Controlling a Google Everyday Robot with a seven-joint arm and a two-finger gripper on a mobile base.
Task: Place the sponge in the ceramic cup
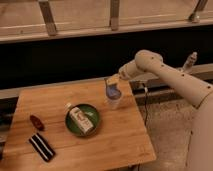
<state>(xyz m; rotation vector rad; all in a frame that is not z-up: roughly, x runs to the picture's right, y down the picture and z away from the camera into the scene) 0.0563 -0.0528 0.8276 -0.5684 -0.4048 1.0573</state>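
Observation:
The light-blue sponge (112, 91) hangs from my gripper (113, 83), which is shut on its top edge, near the table's back right corner. Directly beneath it stands the pale ceramic cup (115, 103), and the sponge's lower end reaches the cup's rim. Whether it dips inside I cannot tell. My arm (150, 65) comes in from the right, above the table's right edge.
A dark green plate (92, 126) at the middle of the wooden table (120, 140) holds a lying bottle (80, 119). A reddish-brown item (36, 122) and a black white-striped bar (41, 146) lie at the front left. A dark wall runs behind the table.

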